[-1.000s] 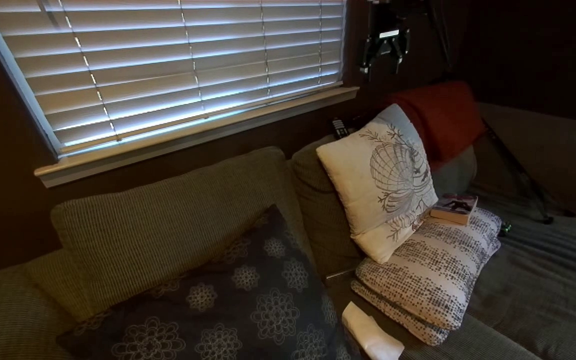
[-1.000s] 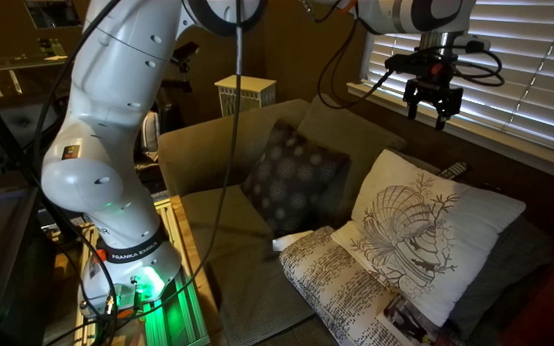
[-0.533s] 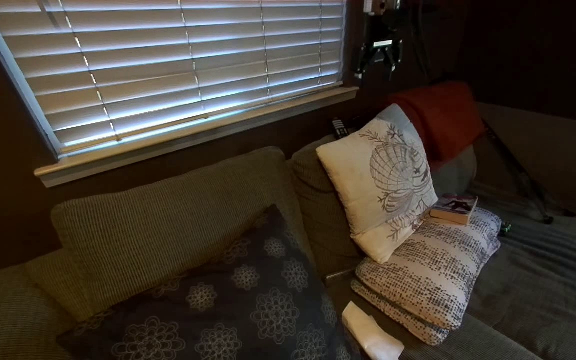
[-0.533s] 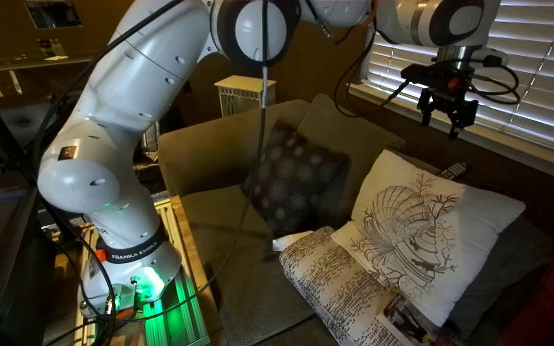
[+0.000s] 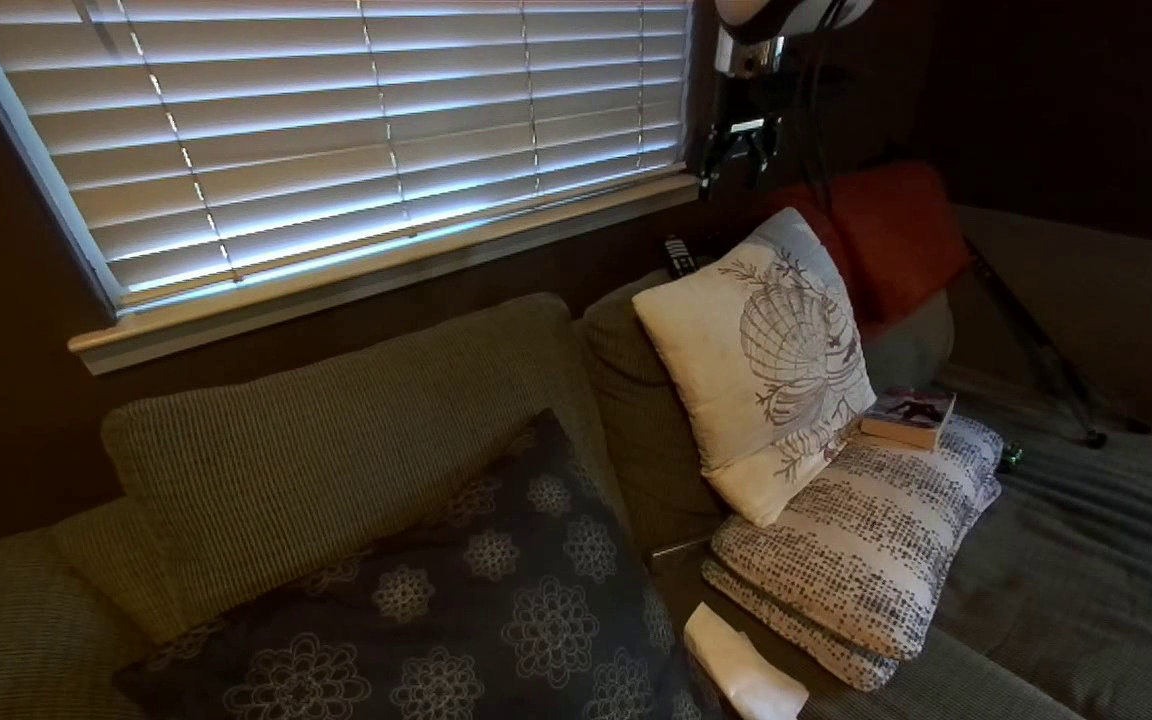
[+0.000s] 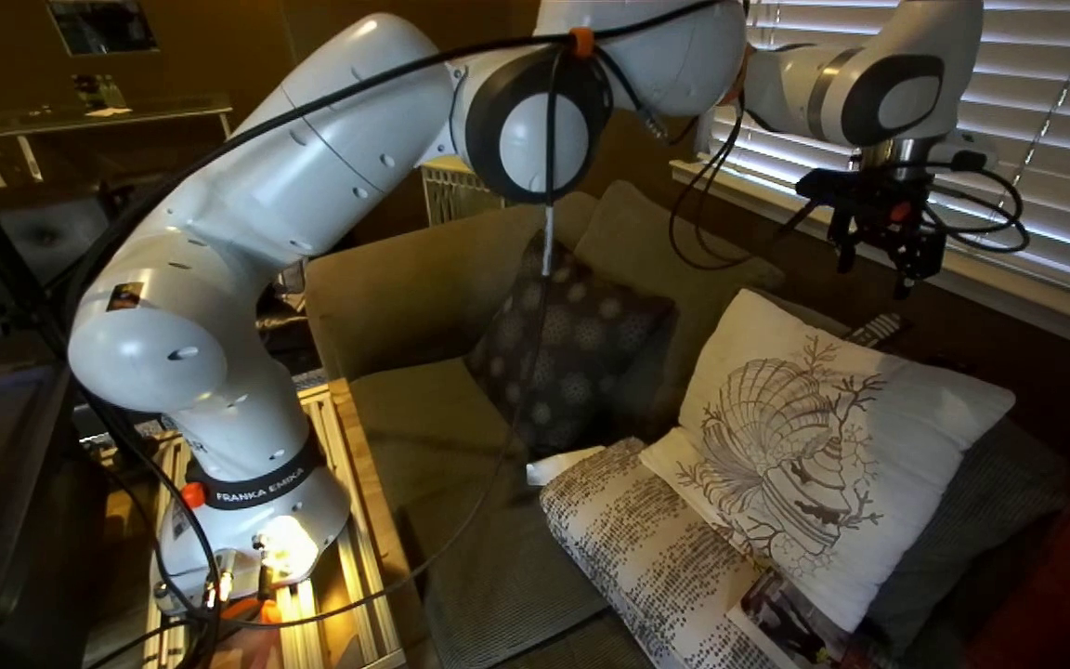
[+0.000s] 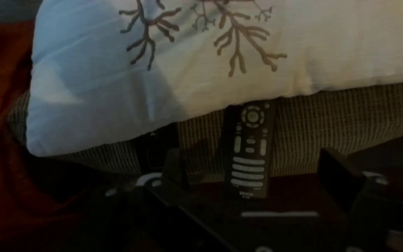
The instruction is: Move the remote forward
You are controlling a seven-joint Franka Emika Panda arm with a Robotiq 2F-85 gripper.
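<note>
Approach step, by our read: black two-finger gripper (image 6: 873, 277) above the slim black pale-buttoned remote (image 7: 248, 150), jaws apart, nothing held.
Next we'd lower, straddle it, close, then shift it forward. It lies near centre of the wrist view on a ribbed grey-brown fabric cushion (image 7: 306, 129), beside the white shell-print fabric pillow (image 6: 776, 437). A black slab (image 7: 154, 148) left of the remote may be another; too dim to tell. White slatted blinds (image 5: 386, 120) fill an exterior view's upper left.

"DENON" on remote (image 7: 249, 148) below pincer (image 7: 251, 162), wrist cam; wht. triangle (image 7: 153, 134) on dk. device (image 7: 156, 150), also below; "FRANKA EMIKA" on arm-base collar (image 6: 261, 486), well apart from pincer, ext. view.
</note>
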